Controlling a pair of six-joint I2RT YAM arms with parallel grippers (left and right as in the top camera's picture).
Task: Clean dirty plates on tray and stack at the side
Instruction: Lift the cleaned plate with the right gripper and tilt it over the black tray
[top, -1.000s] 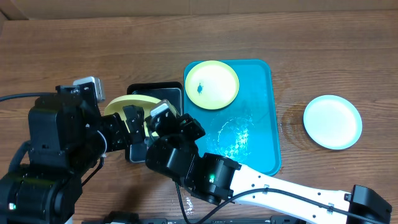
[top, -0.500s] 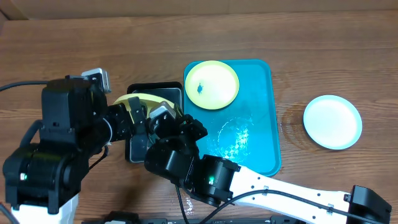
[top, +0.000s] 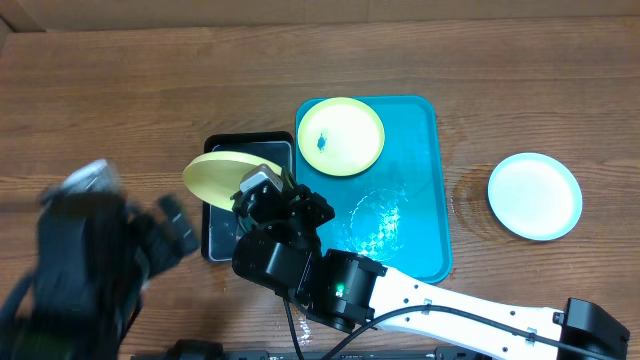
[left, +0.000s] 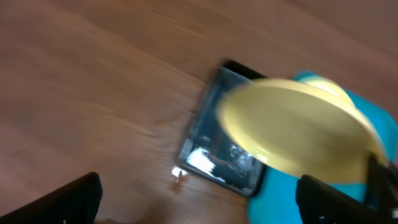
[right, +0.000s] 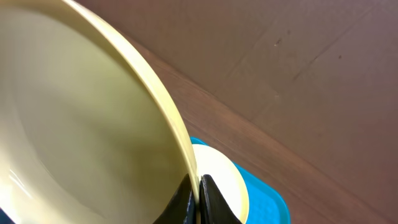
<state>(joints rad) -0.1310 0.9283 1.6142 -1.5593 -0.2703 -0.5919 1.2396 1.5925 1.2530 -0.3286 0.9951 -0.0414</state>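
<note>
- held plate (top: 222, 172): plain pale yellow-green
- tray (top: 415, 235): bright turquoise
- smeared plate (top: 341, 136): yellow-green, small blue smear
- far plate (top: 534, 196): white, pale mint rim
- small tray (top: 250, 139): black
- desk (top: 120, 90): brown wood grain

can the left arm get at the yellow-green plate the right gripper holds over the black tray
Probably yes. The open left gripper faces the round yellow-green plate, with only bare wooden table between them. The right gripper pinches just its far rim, above the black rectangular tray.

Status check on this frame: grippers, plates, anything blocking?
Left gripper open, empty. Right gripper shut on rim of held plate, over black tray. Smeared plate on turquoise tray; clean plate on table. No obstruction seen.
</note>
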